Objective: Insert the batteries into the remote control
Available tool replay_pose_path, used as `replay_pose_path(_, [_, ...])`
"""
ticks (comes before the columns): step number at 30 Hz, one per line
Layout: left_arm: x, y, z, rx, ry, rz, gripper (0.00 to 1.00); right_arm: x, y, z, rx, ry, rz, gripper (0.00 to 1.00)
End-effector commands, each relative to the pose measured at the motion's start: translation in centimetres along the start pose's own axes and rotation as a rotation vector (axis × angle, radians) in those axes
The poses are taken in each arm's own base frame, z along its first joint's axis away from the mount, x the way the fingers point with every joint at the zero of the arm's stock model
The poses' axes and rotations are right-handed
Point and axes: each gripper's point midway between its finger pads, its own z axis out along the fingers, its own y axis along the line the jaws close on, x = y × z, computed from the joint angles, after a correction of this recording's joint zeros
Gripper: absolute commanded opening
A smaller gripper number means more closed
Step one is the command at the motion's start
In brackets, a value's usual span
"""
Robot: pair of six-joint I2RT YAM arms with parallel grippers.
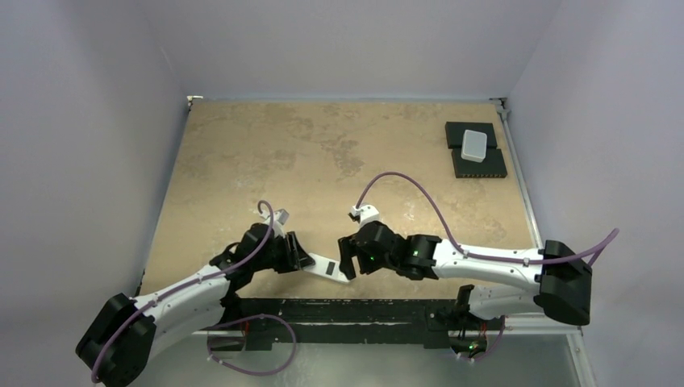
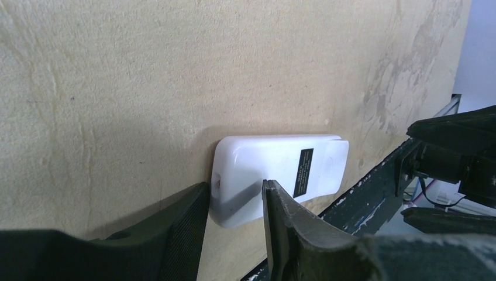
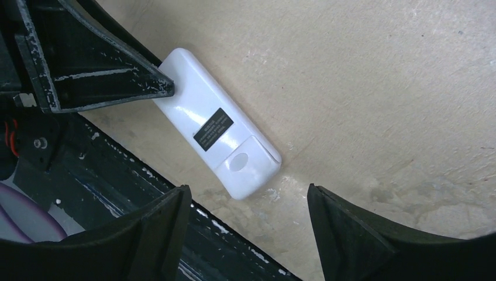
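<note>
A tan, mottled table (image 1: 323,153) fills a pale-walled bay (image 1: 339,48), with a black strip (image 1: 339,310) along its near edge. In the far right corner a white box (image 1: 473,143) sits on black pads (image 1: 480,165), well away from the arms. The remote (image 1: 331,268) lies flat near the near edge, between the two grippers, plain white back up with a black label (image 3: 213,129) showing. Its long axis runs roughly left to right, slanting slightly toward the near edge at its right end. The end with the oval dimple (image 3: 237,162) points toward the right arm; the other end points into the left gripper (image 1: 305,262). That gripper's jaws stand partly apart, one finger (image 2: 187,222) against the remote's side and the other crossing in front of it, so they straddle that end. Whether they actually pinch it I cannot tell. The right gripper (image 1: 348,262) hangs over the dimpled end with its jaws spread wide — nothing between them, touching nothing.
</note>
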Motion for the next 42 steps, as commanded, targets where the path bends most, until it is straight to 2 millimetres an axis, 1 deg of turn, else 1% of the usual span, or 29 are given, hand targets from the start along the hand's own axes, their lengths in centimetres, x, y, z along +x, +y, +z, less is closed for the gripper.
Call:
replay_pose_path(1, [2.4, 1.9, -0.1, -0.048, 0.072, -0.047, 0.39, -0.7, 0.3, 0.1, -0.006, -0.048, 0.087, 0.78])
replay_pose_path(8, [2.9, 2.1, -0.1, -0.052, 0.077, -0.070, 0.36, 0.9, -1.1, 1.4, 0.075, -0.010, 0.158, 0.67])
replay_pose_path(11, [3.2, 2.3, -0.1, -0.055, 0.080, -0.081, 0.34, 1.7, -1.4, 2.0, 0.097, 0.020, 0.174, 0.63])
replay_pose_path(15, [3.6, 2.4, -0.3, -0.058, 0.086, -0.100, 0.32, 2.4, -1.6, 2.3, 0.108, 0.038, 0.194, 0.57])
replay_pose_path(23, [3.7, 3.0, -0.8, -0.092, 0.078, -0.121, 0.30, 2.9, -2.0, 2.4, 0.121, 0.039, 0.228, 0.52])
replay_pose_path(25, [3.7, 3.1, -0.9, -0.103, 0.076, -0.123, 0.31, 3.0, -2.0, 2.5, 0.122, 0.040, 0.237, 0.51])
replay_pose_path(28, [3.8, 3.3, -1.0, -0.114, 0.078, -0.125, 0.33, 3.0, -1.9, 2.6, 0.117, 0.042, 0.249, 0.50])
replay_pose_path(38, [3.2, 3.6, -1.5, -0.160, 0.062, -0.108, 0.33, 2.7, -1.4, 2.9, 0.112, 0.038, 0.275, 0.48])
replay_pose_path(42, [3.1, 3.6, -1.7, -0.166, 0.059, -0.107, 0.32, 2.8, -1.5, 3.1, 0.120, 0.042, 0.281, 0.45])
